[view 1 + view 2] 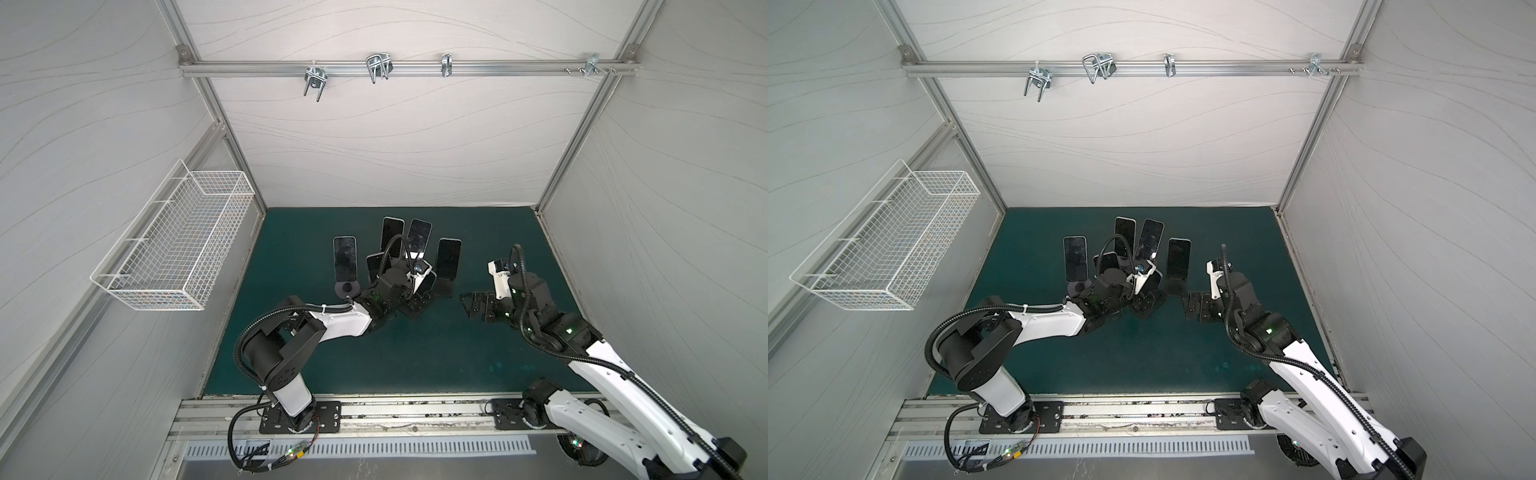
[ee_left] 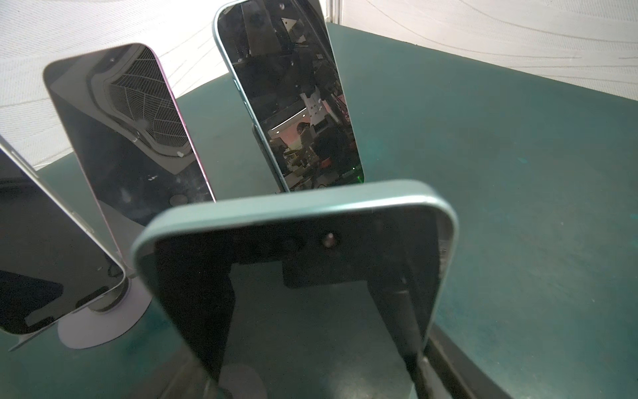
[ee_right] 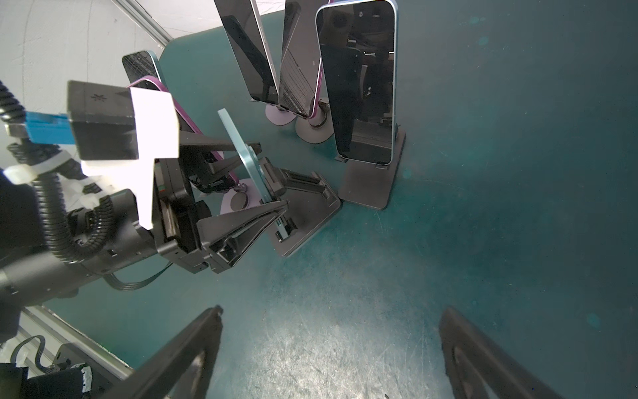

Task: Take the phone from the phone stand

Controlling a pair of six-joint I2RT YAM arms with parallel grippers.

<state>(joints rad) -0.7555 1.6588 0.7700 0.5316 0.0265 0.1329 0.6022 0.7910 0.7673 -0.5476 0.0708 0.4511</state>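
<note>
**Fig.** On the green matted surface (image 1: 415, 357), phones on stands (image 1: 345, 257) cluster mid-rear. Foremost, a teal-framed phone (image 3: 245, 153) sits on a black folding stand (image 3: 310, 210), between the fingers of the left hand (image 3: 271, 176). The right hand (image 1: 473, 305) lies right of the cluster, apart from it. A white wire basket (image 1: 174, 249) hangs on the left wall (image 1: 83, 124).

Teal-edged phone (image 3: 245, 152), dark screen, leaning upright in black stand (image 3: 310, 210)
</note>
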